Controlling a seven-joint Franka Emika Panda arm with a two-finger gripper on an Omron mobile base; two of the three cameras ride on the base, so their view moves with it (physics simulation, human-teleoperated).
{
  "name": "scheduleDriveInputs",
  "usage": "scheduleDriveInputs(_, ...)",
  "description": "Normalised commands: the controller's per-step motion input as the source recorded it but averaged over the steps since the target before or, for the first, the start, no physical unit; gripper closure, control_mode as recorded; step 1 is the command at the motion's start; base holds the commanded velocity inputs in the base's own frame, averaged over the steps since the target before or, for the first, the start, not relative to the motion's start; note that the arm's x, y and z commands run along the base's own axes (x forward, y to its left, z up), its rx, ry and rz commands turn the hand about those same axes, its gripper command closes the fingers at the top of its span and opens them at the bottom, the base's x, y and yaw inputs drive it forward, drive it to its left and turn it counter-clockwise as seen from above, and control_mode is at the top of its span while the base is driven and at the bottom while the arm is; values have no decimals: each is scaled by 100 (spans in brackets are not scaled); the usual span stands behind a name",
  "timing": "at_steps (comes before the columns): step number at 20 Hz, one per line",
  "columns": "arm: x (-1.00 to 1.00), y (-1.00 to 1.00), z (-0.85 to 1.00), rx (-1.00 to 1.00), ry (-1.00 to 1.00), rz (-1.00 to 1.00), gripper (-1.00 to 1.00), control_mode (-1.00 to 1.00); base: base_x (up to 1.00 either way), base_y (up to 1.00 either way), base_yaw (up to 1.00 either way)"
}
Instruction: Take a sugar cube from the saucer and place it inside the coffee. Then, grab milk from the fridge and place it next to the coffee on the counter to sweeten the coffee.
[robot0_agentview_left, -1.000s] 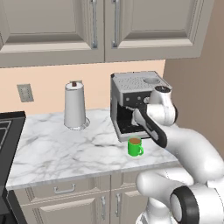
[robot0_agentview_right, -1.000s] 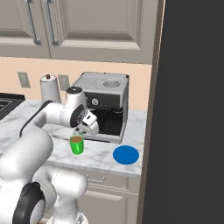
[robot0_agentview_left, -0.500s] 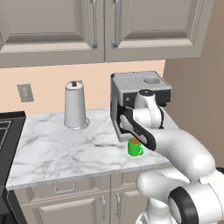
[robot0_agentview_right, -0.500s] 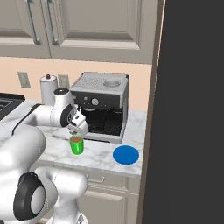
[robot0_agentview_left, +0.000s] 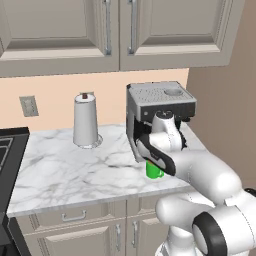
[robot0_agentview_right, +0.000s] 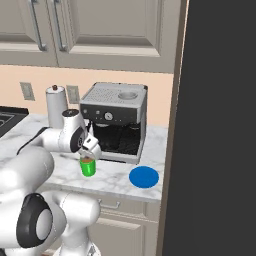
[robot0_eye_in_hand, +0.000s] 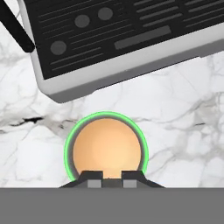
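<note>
You have the gripper (robot0_agentview_right: 90, 150) poised directly over the green coffee mug (robot0_agentview_right: 88, 166) on the marble tabletop (robot0_agentview_left: 65, 165). In the hand view the 2 dark fingertips (robot0_eye_in_hand: 94, 177) stand close together at the near rim of the mug (robot0_eye_in_hand: 106, 148), with only a narrow slot between them, so the jaws are closed. Whether the sugar cube sits between them is too small to tell. The brown liquid fills the mug almost to its green rim, and its surface looks smooth from above.

From the right base view, the mug stands just in front of the espresso machine (robot0_agentview_right: 116, 120), near its left front corner, without touching it. The blue saucer (robot0_agentview_right: 144, 177) lies on the same tabletop, off to the right of the mug and a little nearer the front edge, clearly apart from it. Its surface looks bare from here.

From the left base view, your arm crosses in front of the mug (robot0_agentview_left: 153, 170), so you see only part of its green wall below the wrist. The espresso machine (robot0_agentview_left: 159, 102) stands right behind it. A paper-towel roll (robot0_agentview_left: 85, 121) stands upright near the back wall, well to the left of the machine. A wall outlet (robot0_agentview_left: 29, 106) sits further left on the peach backsplash, under the beige upper cabinets (robot0_agentview_left: 115, 30).
</note>
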Motion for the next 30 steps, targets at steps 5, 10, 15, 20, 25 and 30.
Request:
scheduleDriveInputs(5, 4, -1, -8, -1, 0, 0, -100, -100, 0, 0, 0)
scheduleDriveInputs(10, 15, 0, 0, -1, -3, 0, -100, -100, 0, 0, 0)
scheduleDriveInputs(15, 15, 0, 3, 0, -2, 0, -100, -100, 0, 0, 0)
scheduleDriveInputs(20, -23, 0, 62, 0, -5, 3, -100, -100, 0, 0, 0)
scheduleDriveInputs(25, -72, 0, 90, 0, -11, 13, -100, -100, 0, 0, 0)
scheduleDriveInputs(30, -77, 0, 78, 0, -12, 8, -100, -100, 0, 0, 0)
